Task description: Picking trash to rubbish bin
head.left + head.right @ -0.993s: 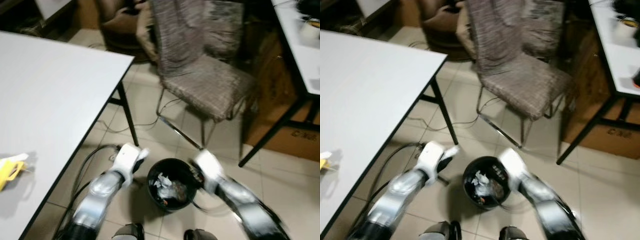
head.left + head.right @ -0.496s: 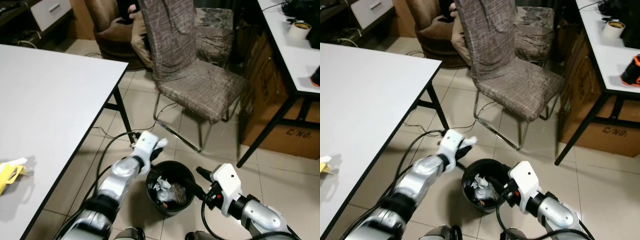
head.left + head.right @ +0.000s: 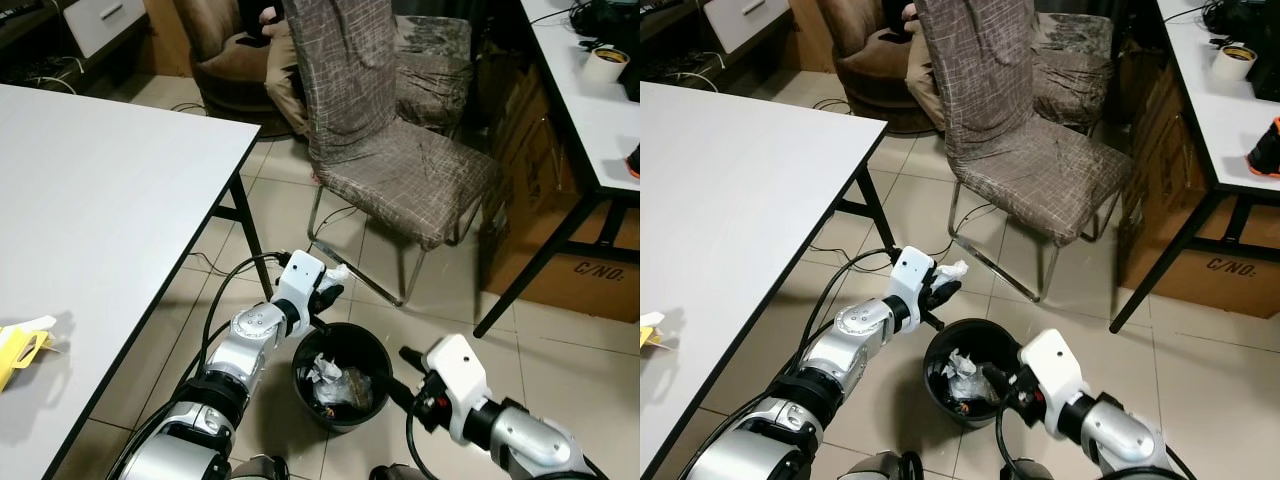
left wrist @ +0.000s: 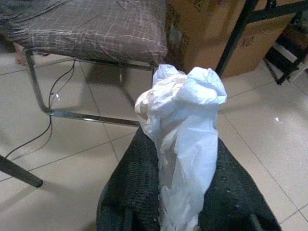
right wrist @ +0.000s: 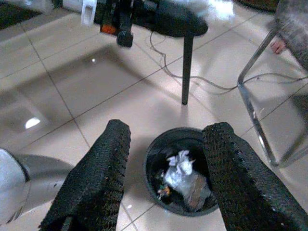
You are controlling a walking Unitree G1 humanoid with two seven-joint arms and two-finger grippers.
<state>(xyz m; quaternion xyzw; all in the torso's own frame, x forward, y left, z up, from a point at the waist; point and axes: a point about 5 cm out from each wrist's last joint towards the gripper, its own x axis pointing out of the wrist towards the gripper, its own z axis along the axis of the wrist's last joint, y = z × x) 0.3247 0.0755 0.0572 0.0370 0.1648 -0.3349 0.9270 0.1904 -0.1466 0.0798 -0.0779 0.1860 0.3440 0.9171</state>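
Fingers of the left gripper (image 4: 180,192) pinch a crumpled white tissue (image 4: 185,120) above the black rubbish bin (image 3: 342,375), partly masking it. Beside the bin, right gripper (image 5: 166,159) gapes empty.

- Left arm (image 3: 240,345), centre-left of the eye views: silver rounded shells, with a black band at a joint lower down.
- Its wrist ends in a white boxy block; a small dark dot shows on the block's top.
- Left gripper (image 4: 180,192): black fingers with a rough, knitted-looking texture.
- Right arm (image 3: 525,440), lower right: silver forearm, black collar, then a white boxy wrist block.
- A black cable loops beside that wrist.
- Right gripper (image 5: 166,185): two broad black fingers (image 5: 98,175), same pebbled surface.
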